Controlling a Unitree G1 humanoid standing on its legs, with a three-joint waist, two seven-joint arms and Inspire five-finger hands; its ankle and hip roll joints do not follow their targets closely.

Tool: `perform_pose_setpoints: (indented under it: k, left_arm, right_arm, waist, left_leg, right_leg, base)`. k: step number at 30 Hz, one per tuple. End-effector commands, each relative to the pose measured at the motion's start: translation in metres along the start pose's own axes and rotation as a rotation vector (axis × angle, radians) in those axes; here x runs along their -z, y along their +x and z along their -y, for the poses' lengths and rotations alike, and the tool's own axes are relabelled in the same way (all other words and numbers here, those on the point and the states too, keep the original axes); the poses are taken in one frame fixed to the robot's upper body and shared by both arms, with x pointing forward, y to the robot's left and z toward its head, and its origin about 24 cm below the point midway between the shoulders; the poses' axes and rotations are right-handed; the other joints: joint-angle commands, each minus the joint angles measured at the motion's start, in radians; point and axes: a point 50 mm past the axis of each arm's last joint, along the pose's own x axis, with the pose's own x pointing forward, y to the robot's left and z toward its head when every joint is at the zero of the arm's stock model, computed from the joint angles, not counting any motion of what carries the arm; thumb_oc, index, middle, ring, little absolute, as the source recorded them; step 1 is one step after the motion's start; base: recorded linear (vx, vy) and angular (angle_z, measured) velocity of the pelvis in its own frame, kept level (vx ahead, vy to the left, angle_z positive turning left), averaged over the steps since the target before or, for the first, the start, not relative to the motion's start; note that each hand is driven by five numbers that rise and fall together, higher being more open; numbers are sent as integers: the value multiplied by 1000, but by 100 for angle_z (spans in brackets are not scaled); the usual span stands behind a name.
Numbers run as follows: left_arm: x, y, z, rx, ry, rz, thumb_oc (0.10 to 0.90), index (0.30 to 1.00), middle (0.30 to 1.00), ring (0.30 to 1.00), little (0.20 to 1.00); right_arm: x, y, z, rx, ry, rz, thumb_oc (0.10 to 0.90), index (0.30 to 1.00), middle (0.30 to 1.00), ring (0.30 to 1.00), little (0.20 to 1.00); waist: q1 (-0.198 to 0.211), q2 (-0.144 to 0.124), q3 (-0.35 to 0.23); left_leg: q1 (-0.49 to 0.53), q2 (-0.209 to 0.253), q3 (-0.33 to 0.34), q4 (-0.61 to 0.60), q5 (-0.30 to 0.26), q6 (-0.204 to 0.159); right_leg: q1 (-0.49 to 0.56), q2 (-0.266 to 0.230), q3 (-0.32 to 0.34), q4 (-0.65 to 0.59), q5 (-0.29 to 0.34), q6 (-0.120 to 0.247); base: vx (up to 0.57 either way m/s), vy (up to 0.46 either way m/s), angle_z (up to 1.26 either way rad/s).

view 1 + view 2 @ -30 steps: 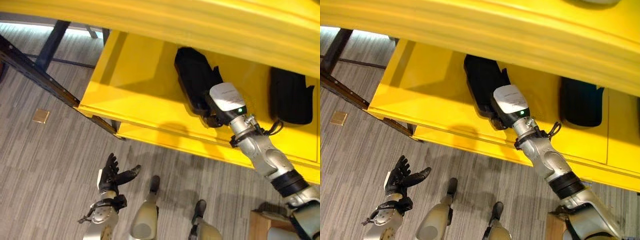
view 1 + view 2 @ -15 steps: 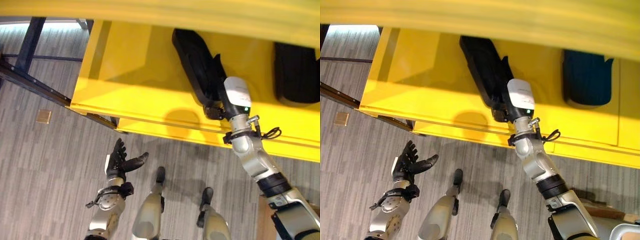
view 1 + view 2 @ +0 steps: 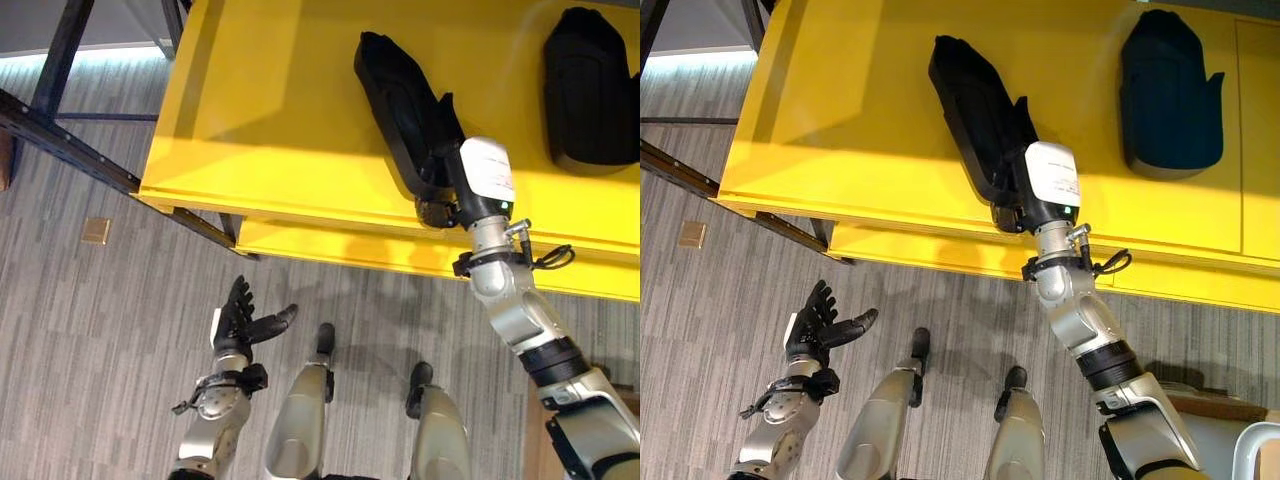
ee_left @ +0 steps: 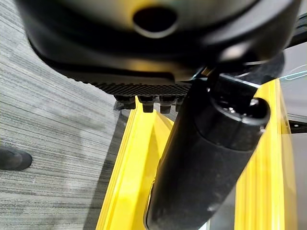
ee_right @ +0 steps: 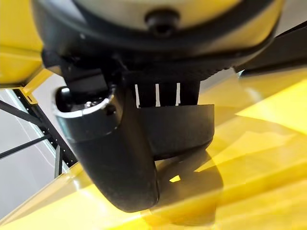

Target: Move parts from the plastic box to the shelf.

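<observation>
A long black part (image 3: 398, 105) lies slanted on the yellow shelf (image 3: 270, 120), its near end at the shelf's front edge. My right hand (image 3: 434, 196) is at that near end, and in the right wrist view its thumb (image 5: 115, 158) and fingers are curled round the black part (image 5: 178, 128). A second black part (image 3: 590, 85) rests further right on the same shelf. My left hand (image 3: 240, 322) hangs low over the grey floor, open and holding nothing, its thumb (image 4: 206, 158) standing out straight.
A lower yellow shelf level (image 3: 330, 250) juts out below the front edge. A dark metal frame bar (image 3: 60, 150) runs slantwise at the left. A small tan square (image 3: 96, 231) lies on the floor. A wooden box corner (image 3: 1200, 405) sits at the lower right.
The camera has shifted, so the upper yellow shelf edge has left the top of the view. My right hand stays on the black part on the shelf. The left hand stays open.
</observation>
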Motion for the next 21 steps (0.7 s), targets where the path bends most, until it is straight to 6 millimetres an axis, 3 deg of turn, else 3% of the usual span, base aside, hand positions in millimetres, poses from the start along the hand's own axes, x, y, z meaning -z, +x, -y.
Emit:
perform_pose_setpoints:
  k: [1,15,21]
  left_arm:
    - [-33,-3,-9,7,-1,171,900,1000,1000,1000,1000]
    - [-35,-3,-6,-6,-21,179,900,1000,1000,1000,1000]
    - [-37,-3,-5,-2,-18,187,900,1000,1000,1000,1000]
  right_arm:
    - [-11,18,33,134,13,61,400,300,300,300,300]
    - [-20,31,27,208,146,1,400,300,300,300,300]
    - [-18,38,28,240,167,-44,400,300,300,300,300]
  waist:
    - [-14,-9,-19]
    - [-11,-12,-9]
    - [11,-5,-8]
  left_leg:
    - [-19,97,-59,85,-54,-49]
    - [-24,88,-74,85,-56,-43]
    - [-40,74,-81,74,-50,-32]
  right_leg:
    - [60,-9,17,-9,26,-24]
    - [64,-10,4,-8,26,-25]
    - [70,-22,-18,-34,41,-13]
  base:
    - [-41,-51,6]
    - [5,-8,4]
    - [31,19,5]
